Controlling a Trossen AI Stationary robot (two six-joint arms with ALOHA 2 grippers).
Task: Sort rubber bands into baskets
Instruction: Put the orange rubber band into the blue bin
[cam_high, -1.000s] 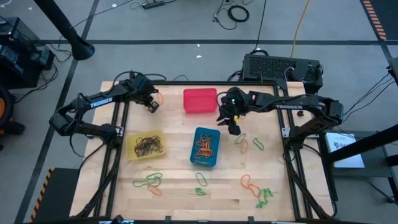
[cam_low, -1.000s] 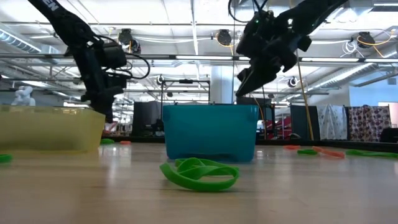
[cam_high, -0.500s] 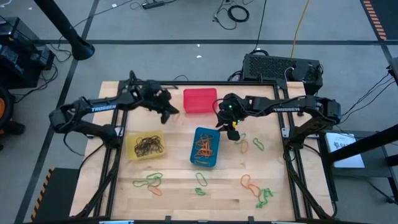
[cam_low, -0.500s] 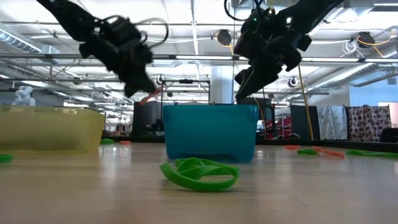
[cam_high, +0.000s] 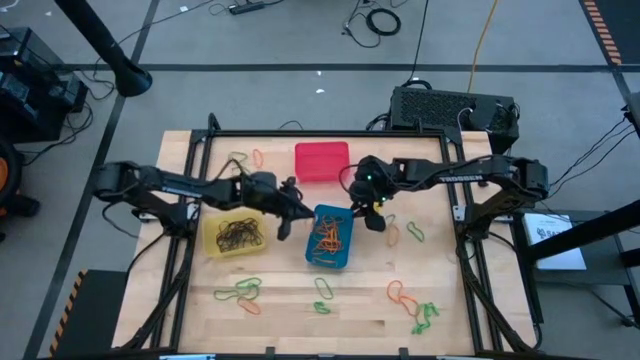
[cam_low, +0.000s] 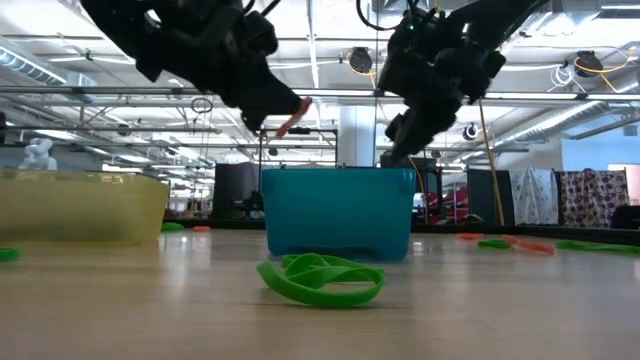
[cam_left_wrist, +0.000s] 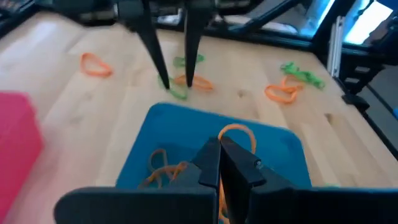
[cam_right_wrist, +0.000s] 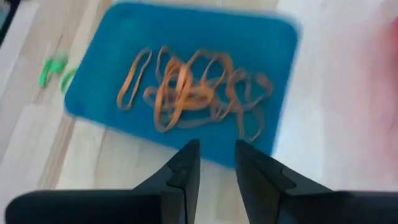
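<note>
Taking the blue basket (cam_high: 331, 236) as landmark: the yellow basket (cam_high: 235, 233), holding dark bands, sits to its left. The left arm stretches low across the table, its left gripper (cam_high: 291, 212) raised just off the blue basket's left edge, jaws pinched on an orange band (cam_left_wrist: 235, 133). More orange bands (cam_right_wrist: 186, 90) lie inside the blue basket. The red basket (cam_high: 321, 162) sits just behind it. The right gripper (cam_high: 377, 218) hangs at its back right corner, jaws narrowly apart, empty.
</note>
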